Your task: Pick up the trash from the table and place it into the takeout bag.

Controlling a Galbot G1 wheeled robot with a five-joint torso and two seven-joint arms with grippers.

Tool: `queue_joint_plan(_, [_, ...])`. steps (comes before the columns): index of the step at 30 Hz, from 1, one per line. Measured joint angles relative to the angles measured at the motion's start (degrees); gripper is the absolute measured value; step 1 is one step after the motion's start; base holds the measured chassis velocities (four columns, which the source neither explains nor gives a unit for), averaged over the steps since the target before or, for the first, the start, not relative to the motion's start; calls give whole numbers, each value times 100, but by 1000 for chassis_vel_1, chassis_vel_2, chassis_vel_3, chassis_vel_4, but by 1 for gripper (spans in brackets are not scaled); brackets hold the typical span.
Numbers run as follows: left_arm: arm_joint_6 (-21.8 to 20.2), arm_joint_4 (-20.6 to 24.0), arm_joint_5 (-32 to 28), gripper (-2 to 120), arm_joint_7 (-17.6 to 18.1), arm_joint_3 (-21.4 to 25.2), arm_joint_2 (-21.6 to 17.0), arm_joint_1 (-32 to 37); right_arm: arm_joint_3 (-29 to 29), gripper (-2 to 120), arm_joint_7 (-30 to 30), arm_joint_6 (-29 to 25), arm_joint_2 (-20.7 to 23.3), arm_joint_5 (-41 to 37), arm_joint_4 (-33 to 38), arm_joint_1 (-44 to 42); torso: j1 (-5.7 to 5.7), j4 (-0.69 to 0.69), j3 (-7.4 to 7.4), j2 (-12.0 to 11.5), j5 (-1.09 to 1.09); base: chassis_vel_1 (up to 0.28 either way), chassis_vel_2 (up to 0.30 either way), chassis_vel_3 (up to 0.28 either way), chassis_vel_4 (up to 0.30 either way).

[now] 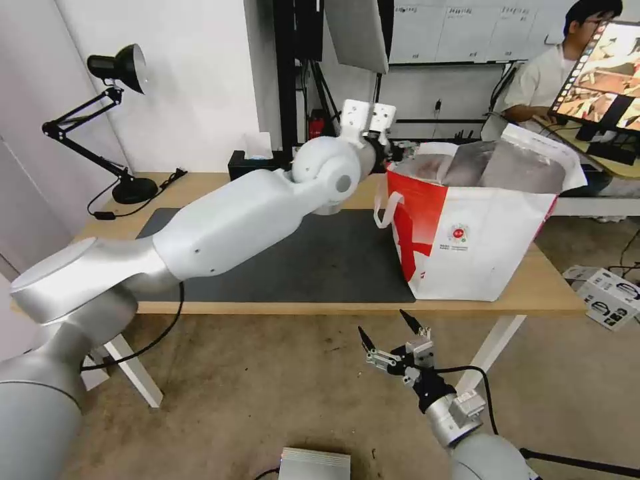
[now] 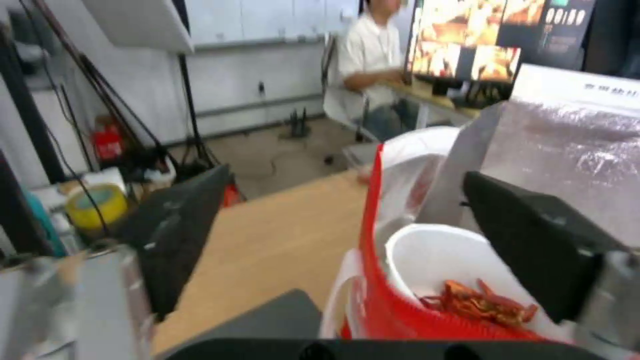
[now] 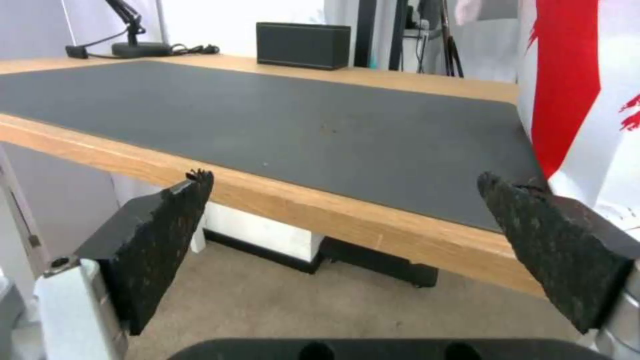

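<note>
The white-and-red takeout bag (image 1: pixel 467 233) stands open at the right end of the light-wood table (image 1: pixel 200 181), beside the dark grey mat (image 1: pixel 320 260). My left arm reaches across the table to the bag's near-left rim, where my left gripper (image 1: pixel 390 152) hovers. In the left wrist view that gripper (image 2: pixel 347 177) is open, and below it a white bowl of red crayfish shells (image 2: pixel 453 270) sits inside the bag (image 2: pixel 573 130). My right gripper (image 1: pixel 381 321) is open just in front of the table's front edge, holding nothing; the right wrist view shows this gripper (image 3: pixel 345 177) facing the mat (image 3: pixel 267 115) and the bag's side (image 3: pixel 567 75).
A black desk lamp (image 1: pixel 117 73) stands at the table's back left and a black tissue box (image 1: pixel 257 163) along the back edge. A cardboard box (image 1: pixel 610 293) lies on the floor at right, a silver box (image 1: pixel 313 465) by my base. A person sits at a desk behind.
</note>
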State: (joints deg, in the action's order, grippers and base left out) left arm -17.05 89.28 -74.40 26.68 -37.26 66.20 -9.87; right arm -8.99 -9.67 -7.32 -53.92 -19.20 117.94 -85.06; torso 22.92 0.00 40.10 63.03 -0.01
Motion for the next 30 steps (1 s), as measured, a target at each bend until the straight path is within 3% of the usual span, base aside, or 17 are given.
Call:
queue_joint_plan(3, [550,538,573,100,-175,108,-609,563,0,100,0,0,1,0,0,0,0,1,0,0,-1,0,0,0,0])
queue_joint_plan(8, [972,883,1156,100,-220,499,-1130,1402,-1,100,-2,0,0,0,-1,0,0,1,0,-1,-1,0,0,0,0])
queue_joint_plan(12, [1540,1178,1827,100,-555,1398,-1677,2653,0,100,0,0,0,0,-1,0,-1,1,0,-1,-1,0,0,0,0])
queue_joint_plan(13, [1540,1178,1827,100,-555,1398,-1677,2653,0,100,0,0,0,0,-1,0,-1,1,0,-1,-1,0,0,0,0])
queue_joint_plan(15, [1874,1212,2305,100,-778,1930,-1851,3365,0,100,0,0,0,0,0,0,0,2,0,-1,0,0,0,0,0])
queue_joint_plan(17, [1961,1240,2437,100,-835,2175,-1886,3694,0,100,0,0,0,0,0,0,0,1,0,-1,-1,0,0,0,0])
queue_joint_plan(19, [2131,1317,2661,100,-908,2721,-1916,4381,0,100,1,0,1,0,0,0,0,1,0,-1,-1,0,0,0,0])
queue_joint_plan(20, [2131,1317,2661,100,-908,2721,-1916,4381,0,100,1,0,1,0,0,0,0,1,0,-1,-1,0,0,0,0])
queue_joint_plan(22, [2370,1430,3034,100,-984,3451,-1921,5198,0,100,0,0,0,0,-1,0,0,-2,0,-1,-1,0,0,0,0])
queue_joint_plan(23, [2370,1430,3034,100,-984,3451,-1921,5198,0,100,0,0,0,0,-1,0,0,-2,0,-1,-1,0,0,0,0])
queue_joint_plan(26, [2756,1618,3611,100,-1009,4383,-1782,6444,0,100,0,0,0,0,0,0,-1,1,-1,-1,0,0,0,0,0])
queue_joint_plan(30, [3070,1651,4208,100,-1017,4817,-1498,7225,0,100,0,0,0,0,-1,0,-1,0,0,0,0,0,0,0,0])
